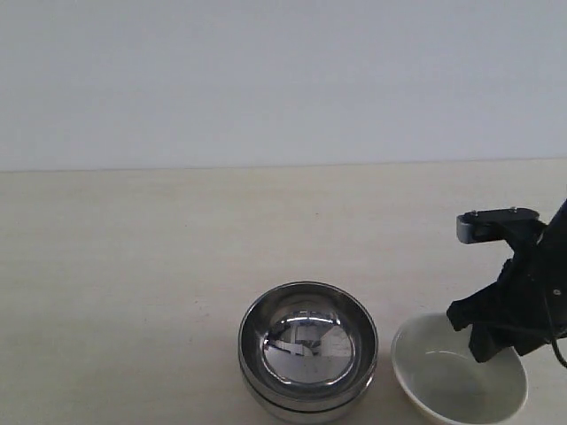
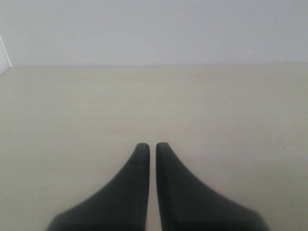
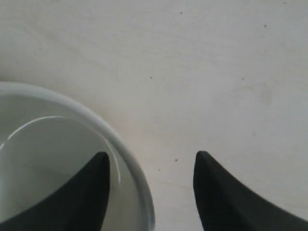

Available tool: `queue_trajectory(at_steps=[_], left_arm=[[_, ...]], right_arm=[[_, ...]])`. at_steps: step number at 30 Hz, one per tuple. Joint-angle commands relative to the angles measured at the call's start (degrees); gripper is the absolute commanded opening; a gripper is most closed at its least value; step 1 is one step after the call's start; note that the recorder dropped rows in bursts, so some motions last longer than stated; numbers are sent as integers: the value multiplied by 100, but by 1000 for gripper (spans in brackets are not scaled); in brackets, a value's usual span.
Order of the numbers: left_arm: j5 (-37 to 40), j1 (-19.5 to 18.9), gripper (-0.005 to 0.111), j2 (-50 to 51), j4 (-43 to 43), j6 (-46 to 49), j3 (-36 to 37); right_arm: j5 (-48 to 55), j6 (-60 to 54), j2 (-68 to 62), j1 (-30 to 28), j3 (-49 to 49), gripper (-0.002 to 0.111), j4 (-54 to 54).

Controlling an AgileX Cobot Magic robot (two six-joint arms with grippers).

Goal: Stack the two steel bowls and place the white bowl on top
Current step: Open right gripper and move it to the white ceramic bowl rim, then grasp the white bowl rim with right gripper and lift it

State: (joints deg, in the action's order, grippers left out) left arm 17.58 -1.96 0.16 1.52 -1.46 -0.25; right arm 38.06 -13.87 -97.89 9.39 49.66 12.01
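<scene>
Right wrist view, hand (image 3: 151, 154) astride white bowl (image 3: 53, 139) rim

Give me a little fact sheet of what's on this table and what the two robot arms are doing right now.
steel bowls: two, nested one inside the other, front middle of the table
white bowl: on the table just right of the steel stack, not touching it
right end effector: open, straddling the white bowl's rim, one finger inside and one outside
left end effector: shut, holding nothing, above bare table
left to do: white bowl not yet on top
</scene>
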Motion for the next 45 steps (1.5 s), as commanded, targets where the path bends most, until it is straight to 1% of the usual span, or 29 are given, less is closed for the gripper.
queue_trajectory(at_steps=[1, 3, 9, 10, 18, 23, 30, 33, 37, 39, 42, 45], left_arm=[[4, -19, 4, -16, -38, -73, 25], [4, -19, 4, -16, -38, -73, 25], [4, -19, 4, -16, -38, -73, 25], [4, -19, 4, -16, -38, -73, 25], [4, -19, 4, -16, -38, -73, 25], [4, -19, 4, -16, -38, -73, 25], [4, -19, 4, -16, -38, -73, 25], [4, -19, 4, -16, -38, -73, 25], [4, -19, 4, -16, -38, -73, 25], [4, -19, 4, -16, -38, -73, 25], [4, -19, 4, -16, -38, -73, 25], [4, -19, 4, -16, -38, -73, 25]], right_arm=[[-215, -180, -290, -31, -37, 46, 167], [-271, -192, -393, -31, -37, 38, 167], [-363, -341, -541, -31, -37, 2, 179], [-388, -367, -541, -31, -37, 0, 179], [-457, -367, -212, -31, 17, 0, 267], [-257, -361, 289, -31, 175, 0, 505], [-294, -415, 1106, -31, 186, 0, 795], [-234, -983, 1342, -31, 186, 0, 1516], [216, -2358, 1389, -20, 186, 0, 3124], [398, -2790, 1334, 89, 186, 0, 3595], [344, -2823, 1228, 475, 186, 0, 3618], [-6, -2823, 1056, 933, 186, 0, 3609]])
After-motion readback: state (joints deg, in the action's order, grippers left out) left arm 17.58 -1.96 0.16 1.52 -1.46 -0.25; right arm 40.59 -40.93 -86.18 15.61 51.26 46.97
